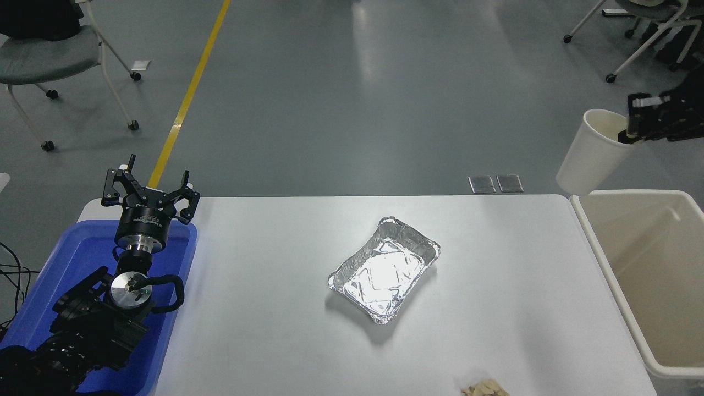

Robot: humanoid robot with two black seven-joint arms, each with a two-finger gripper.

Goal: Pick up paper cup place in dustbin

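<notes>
Head view, looking down over a white table (264,341). Paper cup (594,154), plain white with a cream inside, hangs in the air past the table's far right corner, tilted with its mouth up and to the right, its base just above the far left corner of the dustbin (605,258). The right gripper (631,129) enters from the right edge and pinches the cup's rim, one finger inside the mouth and the other outside, jaws closed onto the rim wall. The dustbin, a large cream-beige bin with a thick rounded rim, stands against the table's right edge. A crinkled silver foil tray (385,269) lies near the table's middle, turned at an angle. A small tan scrap (484,389) lies at the near edge. At the table's left edge sits a bright blue tub (55,308); the left arm is parked over it, its left gripper (148,190) pointing away with fingers spread wide and holding nothing.
</notes>
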